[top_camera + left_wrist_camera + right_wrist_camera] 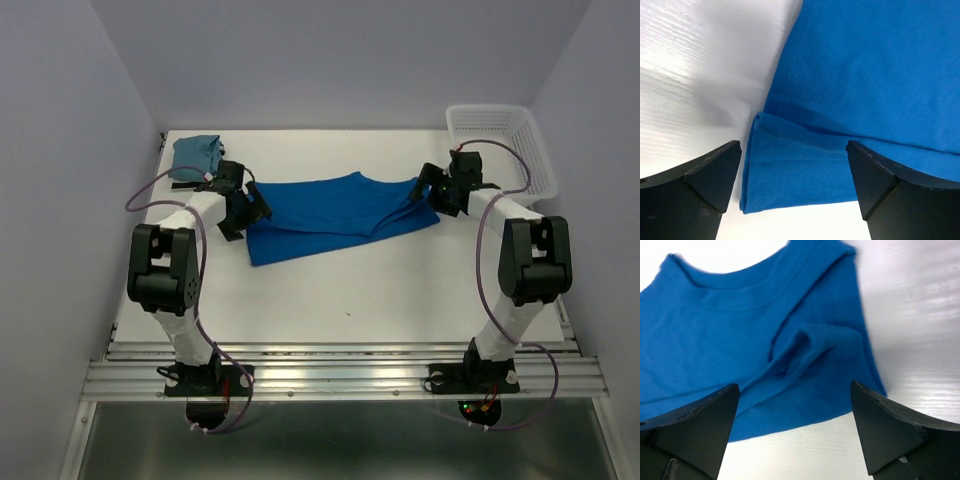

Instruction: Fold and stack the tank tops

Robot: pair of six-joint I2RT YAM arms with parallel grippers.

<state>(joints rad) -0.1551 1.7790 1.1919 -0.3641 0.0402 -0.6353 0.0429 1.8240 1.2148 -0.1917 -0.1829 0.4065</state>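
- Top view: the royal blue tank top (330, 215) lies stretched out across the worktop (350, 290), towards the far edge. The teal tank top (195, 155) sits bundled in the far left corner, and a white basket (500, 145) is at the far right corner. The left gripper (250, 205) is at the blue top's left end and the right gripper (432, 190) is at its right end.
- Left wrist view: the fingers (700, 185) stand wide apart, gripping nothing. A doubled-over hem corner lies below them.
- Right wrist view: the fingers (695, 425) are wide and empty above the neckline and a rumpled strap.
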